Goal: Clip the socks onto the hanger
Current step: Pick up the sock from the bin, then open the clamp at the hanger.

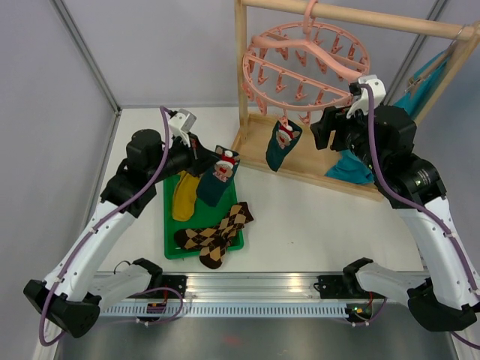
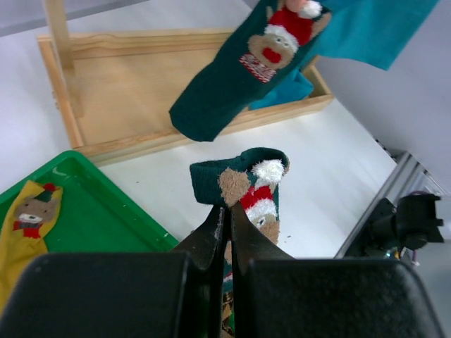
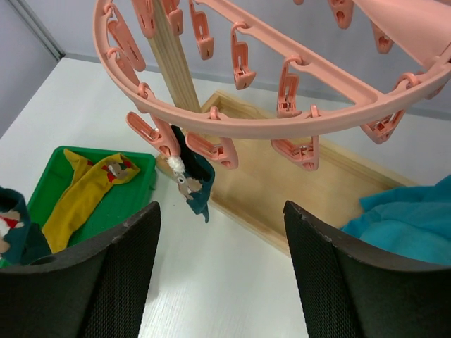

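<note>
Top external view: the left claw (image 1: 204, 154) pinches a teal sock (image 1: 216, 184) over the tray's (image 1: 171, 244) far right corner, its length hanging down. The hanger (image 1: 304, 64) lies farther right and higher. The right claw (image 1: 330, 129), spread, sits by its near rim. A clipped sock (image 1: 282, 146) dangles between, while the yellow sock (image 1: 182, 196) and argyle socks (image 1: 217, 234) lie in the tray.

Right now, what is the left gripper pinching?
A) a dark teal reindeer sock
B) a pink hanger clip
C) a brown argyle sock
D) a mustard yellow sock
A: in the left wrist view the left gripper is shut on the cuff of the dark teal reindeer sock, while the mustard yellow sock lies in the green tray.
</note>
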Controlling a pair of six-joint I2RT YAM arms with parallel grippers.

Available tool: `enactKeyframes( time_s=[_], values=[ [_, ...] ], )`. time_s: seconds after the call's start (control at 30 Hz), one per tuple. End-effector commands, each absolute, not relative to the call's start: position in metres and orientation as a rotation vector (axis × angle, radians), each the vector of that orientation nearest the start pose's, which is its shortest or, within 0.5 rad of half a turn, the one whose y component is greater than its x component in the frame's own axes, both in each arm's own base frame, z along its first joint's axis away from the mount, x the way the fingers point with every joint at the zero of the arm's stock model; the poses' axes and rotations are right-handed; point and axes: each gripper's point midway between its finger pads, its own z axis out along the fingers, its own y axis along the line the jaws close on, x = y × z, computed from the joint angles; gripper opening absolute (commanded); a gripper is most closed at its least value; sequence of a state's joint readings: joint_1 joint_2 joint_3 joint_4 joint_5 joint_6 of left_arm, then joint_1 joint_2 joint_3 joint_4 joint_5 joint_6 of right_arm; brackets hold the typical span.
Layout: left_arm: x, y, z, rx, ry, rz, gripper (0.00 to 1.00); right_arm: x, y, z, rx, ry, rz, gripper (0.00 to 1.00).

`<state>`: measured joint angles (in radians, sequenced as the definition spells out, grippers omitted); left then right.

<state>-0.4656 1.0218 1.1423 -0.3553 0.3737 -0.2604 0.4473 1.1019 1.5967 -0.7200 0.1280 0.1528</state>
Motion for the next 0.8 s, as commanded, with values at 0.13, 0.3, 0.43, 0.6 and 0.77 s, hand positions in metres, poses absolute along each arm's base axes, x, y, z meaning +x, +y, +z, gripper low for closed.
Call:
enactKeyframes(
  time_s=[0.13, 0.3, 0.43, 0.6, 0.77],
  values=[
    [0.249, -0.236, 0.373, 0.529, 1.707, -0.977, 0.02, 0.304, 0.140, 0.406, -0.295, 1.744, 0.339, 0.72],
    [0.247, -0.240, 0.371, 0.534, 1.704, -0.992, 0.02, 0.322, 0.143, 0.395, -0.300, 1.724, 0.301, 0.68],
    [0.247, -0.241, 0.370, 0.534, 1.709, -0.994, 0.02, 0.331, 0.144, 0.402, -0.278, 1.656, 0.299, 0.67],
    [0.247, -0.243, 0.369, 0.536, 1.708, -0.996, 0.02, 0.338, 0.148, 0.405, -0.273, 1.625, 0.301, 0.65],
    [0.248, -0.245, 0.367, 0.540, 1.716, -1.000, 0.02, 0.346, 0.151, 0.407, -0.265, 1.605, 0.308, 0.65]
  ],
)
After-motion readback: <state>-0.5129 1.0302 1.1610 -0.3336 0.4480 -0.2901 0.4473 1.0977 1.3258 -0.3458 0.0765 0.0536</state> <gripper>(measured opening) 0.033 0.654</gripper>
